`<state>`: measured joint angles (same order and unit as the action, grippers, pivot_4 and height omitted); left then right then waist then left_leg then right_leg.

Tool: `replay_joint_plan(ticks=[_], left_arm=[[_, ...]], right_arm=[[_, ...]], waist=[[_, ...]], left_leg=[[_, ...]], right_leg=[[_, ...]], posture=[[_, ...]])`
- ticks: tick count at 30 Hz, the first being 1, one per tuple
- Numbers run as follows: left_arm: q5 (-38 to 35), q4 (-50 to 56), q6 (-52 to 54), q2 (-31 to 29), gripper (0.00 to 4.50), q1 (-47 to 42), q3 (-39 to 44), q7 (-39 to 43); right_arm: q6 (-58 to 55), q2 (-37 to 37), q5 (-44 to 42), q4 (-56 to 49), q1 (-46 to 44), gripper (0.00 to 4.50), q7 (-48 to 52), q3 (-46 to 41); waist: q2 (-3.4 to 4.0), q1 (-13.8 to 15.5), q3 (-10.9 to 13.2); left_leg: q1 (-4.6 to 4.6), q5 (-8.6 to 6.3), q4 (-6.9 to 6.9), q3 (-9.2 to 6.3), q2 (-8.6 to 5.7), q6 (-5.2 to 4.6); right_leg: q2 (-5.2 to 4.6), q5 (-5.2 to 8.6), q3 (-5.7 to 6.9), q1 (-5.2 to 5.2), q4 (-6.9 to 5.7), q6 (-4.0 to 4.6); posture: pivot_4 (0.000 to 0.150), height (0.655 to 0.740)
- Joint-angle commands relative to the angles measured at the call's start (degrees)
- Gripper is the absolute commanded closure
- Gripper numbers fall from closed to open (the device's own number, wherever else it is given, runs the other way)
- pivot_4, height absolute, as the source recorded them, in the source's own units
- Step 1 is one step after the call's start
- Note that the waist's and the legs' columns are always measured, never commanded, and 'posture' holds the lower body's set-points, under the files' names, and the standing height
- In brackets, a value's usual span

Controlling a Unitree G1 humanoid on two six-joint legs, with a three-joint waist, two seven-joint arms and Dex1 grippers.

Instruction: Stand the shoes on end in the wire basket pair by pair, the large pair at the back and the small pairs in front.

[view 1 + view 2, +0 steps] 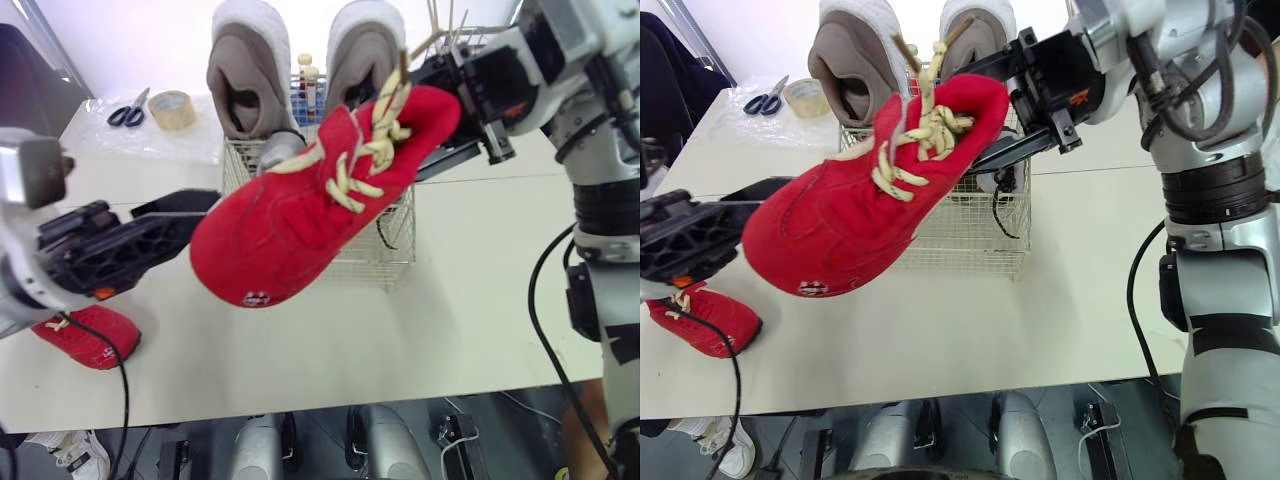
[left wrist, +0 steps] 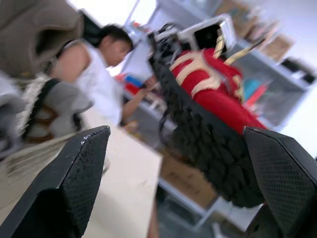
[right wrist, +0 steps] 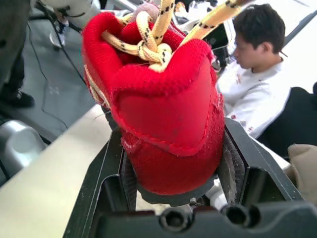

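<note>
A red shoe with cream laces and a black sole is held in the air before the wire basket, its heel clamped in the right gripper. Two red shoes are counted, the second lying on the table; two large grey shoes are stood on end at the basket's back. The held shoe's long axis is slanted, toe down towards the robot's left, where the left gripper is spread wide.

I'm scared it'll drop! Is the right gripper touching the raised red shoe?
Touching. In the right wrist view, the right gripper clamps both sides of the red shoe.
</note>
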<state>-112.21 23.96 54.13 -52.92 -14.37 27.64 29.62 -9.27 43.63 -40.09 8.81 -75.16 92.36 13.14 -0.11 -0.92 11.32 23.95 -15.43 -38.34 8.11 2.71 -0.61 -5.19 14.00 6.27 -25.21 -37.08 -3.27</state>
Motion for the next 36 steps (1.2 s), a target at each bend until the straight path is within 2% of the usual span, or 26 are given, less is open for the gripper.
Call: replay_joint_plan(ticks=[1, 4, 7, 16, 19, 21, 24, 26, 28, 29, 32, 34, 36], left_arm=[[-0.79, 4.10, 0.19, 0.95, 0.00, -2.72, -5.55, -0.28], [-0.79, 2.47, 0.65, 3.06, 0.00, -6.07, -7.52, -0.43], [-0.79, -1.84, 4.58, 2.57, 0.00, -10.12, -8.22, 2.33], [-0.79, 0.45, 8.75, -3.24, 0.00, -8.05, -13.74, 7.80], [-0.79, 1.72, 7.58, -3.35, 0.73, -7.45, -15.34, 8.30], [-0.79, 1.77, 6.97, -3.19, 1.82, -7.31, -15.61, 8.62], [-0.79, 1.77, 5.70, -2.63, 3.16, -7.40, -15.41, 7.49], [-0.79, 1.90, 4.27, -1.36, 3.82, -7.59, -14.96, 5.37], [-0.79, 2.48, 2.49, 0.94, 3.84, -7.77, -14.49, 3.25], [-0.79, 3.02, 1.32, 2.62, 3.84, -7.84, -14.25, 1.86], [-0.79, 5.71, -3.09, 8.18, 3.84, -7.07, -13.26, -3.11], [-0.79, 8.65, -8.16, 13.63, 3.84, -6.39, -12.54, -8.41], [-0.79, 11.72, -12.63, 17.91, 3.84, -5.79, -12.52, -13.17]], right_arm=[[0.42, 1.46, 1.11, -3.56, -0.37, 2.67, 0.14, -0.05], [-0.26, 2.14, 1.41, -5.37, 0.42, 2.67, 0.14, 0.04], [-2.75, 3.66, -0.81, -8.42, 0.96, 2.67, 0.14, 0.34], [-3.59, 1.71, 0.27, -8.58, 0.38, 2.67, 0.14, -0.53], [-3.57, 1.32, 0.65, -8.45, 0.38, 2.67, 0.14, -0.84], [-3.67, 1.22, 0.75, -8.47, 0.44, 2.67, 0.14, -0.99], [-4.47, 1.28, 0.76, -8.53, 0.66, 2.67, 0.14, -1.32], [-5.27, 1.22, 1.24, -8.23, 0.93, 2.67, 0.14, -1.91], [-6.53, 1.17, 2.31, -6.91, 1.05, 1.76, -0.28, -2.93], [-6.98, 1.09, 3.14, -5.43, 0.97, 1.48, -1.73, -3.82], [-10.70, 1.65, 4.85, -1.03, 1.16, 0.04, -8.06, -7.43], [-17.23, 3.26, 2.54, 2.39, 3.81, 0.04, -13.66, -12.62], [-26.30, 3.52, -3.93, 3.40, 8.08, 0.04, -19.57, -19.90]], waist=[[0.00, -0.05, 0.00], [-0.04, 0.10, -0.01], [-0.05, 0.19, -0.01], [-0.06, 0.18, 0.00], [-0.06, 0.25, 0.00], [-0.06, 0.18, 0.00], [-0.06, 0.13, 0.00], [-0.06, 0.15, 0.00], [-0.07, 0.27, 0.00], [-0.07, 0.32, 0.00], [-0.13, 0.23, -0.01], [-0.22, 0.42, -0.04], [-0.35, 0.77, -0.10]], left_leg=[[-0.01, 0.00, 0.00, 0.01, 0.00, 0.00], [0.00, 0.00, -0.04, 0.00, 0.00, -0.01], [0.03, 0.00, -0.15, -0.05, 0.02, -0.01], [0.20, -0.05, -0.67, -0.18, 0.11, -0.08], [0.22, -0.05, -0.71, -0.20, 0.10, -0.09], [0.23, -0.05, -0.73, -0.21, 0.10, -0.09], [0.23, -0.05, -0.73, -0.21, 0.11, -0.09], [0.23, -0.05, -0.73, -0.22, 0.11, -0.09], [0.25, -0.05, -0.75, -0.22, 0.10, -0.10], [0.25, -0.06, -0.76, -0.23, 0.10, -0.10], [0.25, -0.07, -0.83, -0.27, 0.09, -0.13], [0.25, -0.07, -0.83, -0.27, 0.06, -0.13], [0.24, -0.08, -0.85, -0.40, 0.05, -0.14]], right_leg=[[0.00, 0.00, -0.01, 0.00, 0.00, 0.00], [0.00, 0.00, 0.00, 0.02, 0.00, -0.01], [0.05, 0.00, 0.01, 0.02, -0.05, -0.01], [0.13, 0.00, 0.05, 0.10, -0.12, -0.01], [0.11, 0.00, 0.06, 0.12, -0.12, -0.01], [0.11, 0.00, 0.06, 0.12, -0.12, -0.01], [0.12, 0.00, 0.07, 0.11, -0.12, 0.00], [0.12, 0.00, 0.07, 0.11, -0.12, 0.00], [0.11, -0.01, 0.07, 0.12, -0.12, 0.00], [0.10, -0.01, 0.07, 0.13, -0.12, 0.00], [0.08, -0.02, 0.09, 0.20, -0.11, 0.01], [0.04, -0.03, 0.08, 0.23, -0.10, 0.03], [-0.02, -0.03, 0.16, 0.34, -0.05, 0.03]], posture=[[0.150, 0.7400], [0.150, 0.7400], [0.150, 0.7400], [0.150, 0.7400], [0.150, 0.7400], [0.150, 0.7400], [0.150, 0.7400], [0.150, 0.7400], [0.150, 0.7400], [0.150, 0.7400], [0.150, 0.7400], [0.150, 0.7400], [0.150, 0.7400]])
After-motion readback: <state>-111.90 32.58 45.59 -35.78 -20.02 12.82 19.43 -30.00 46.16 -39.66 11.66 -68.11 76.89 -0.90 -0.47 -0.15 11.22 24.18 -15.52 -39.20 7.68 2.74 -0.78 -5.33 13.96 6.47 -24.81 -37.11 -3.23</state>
